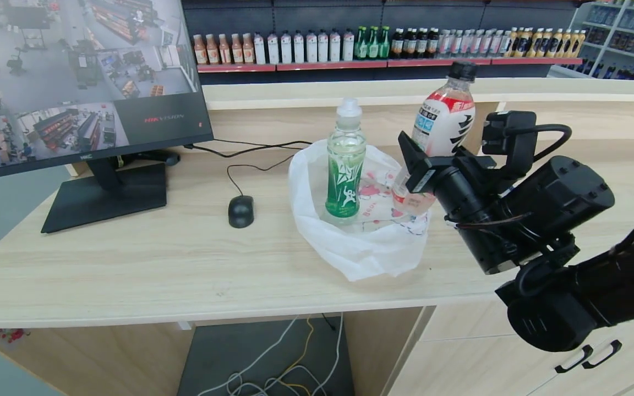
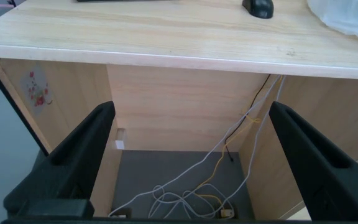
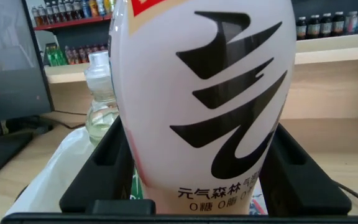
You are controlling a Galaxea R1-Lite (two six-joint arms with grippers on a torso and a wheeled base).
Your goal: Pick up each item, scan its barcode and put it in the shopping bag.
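The pink-and-white bottle [image 1: 442, 129], tilted with its base at the right rim of the shopping bag [image 1: 350, 247] near the bench's [image 1: 130, 264] front edge, is pinched by the right gripper [image 1: 424, 165], whose arm reaches in from the right, while the left gripper [image 2: 191, 162] hangs spread wide below that edge.

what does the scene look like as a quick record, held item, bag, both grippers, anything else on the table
held item: pale bottle, black cap, tilted, over the bag's right side
right gripper: fingers shut on the pale bottle's lower half
left gripper: fingers open, holding nothing, low in front of the table's edge
shopping bag: white, open, lying on the table
in bag: green bottle, upright, white cap
other: mouse and monitor to the bag's left
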